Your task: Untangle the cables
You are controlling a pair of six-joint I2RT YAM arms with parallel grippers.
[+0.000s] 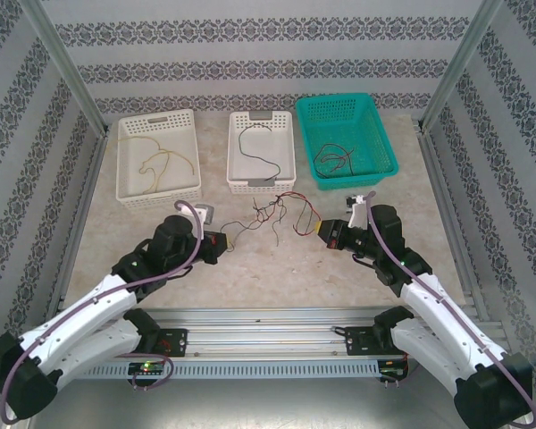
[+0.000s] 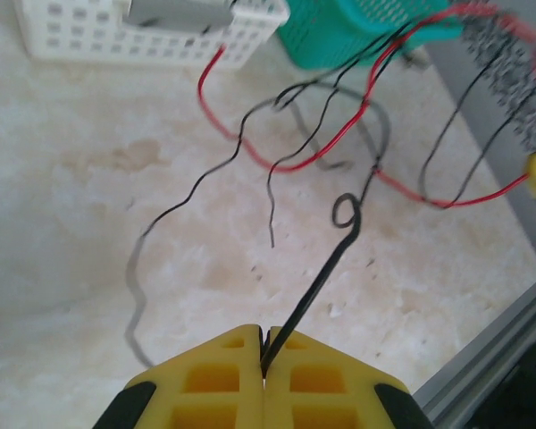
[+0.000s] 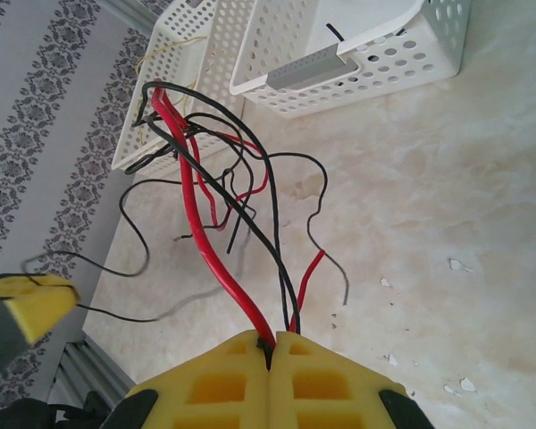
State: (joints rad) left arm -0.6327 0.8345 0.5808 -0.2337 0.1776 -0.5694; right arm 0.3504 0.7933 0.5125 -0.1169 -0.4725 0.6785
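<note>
Red-black cables (image 1: 272, 213) clamped by left tool (image 2: 263, 347), right tool (image 3: 270, 345)

The left arm (image 1: 94, 308) and right arm (image 1: 442, 308) both stretch forward from their bases and angle inward, wrists facing each other across a gap. The left end effector (image 1: 216, 246) points right, its yellow fingers (image 2: 205, 380) pressed together on one black cable (image 2: 311, 286). The right end effector (image 1: 326, 232) points left, fingers clamped on several red and black cables (image 3: 216, 264).
</note>
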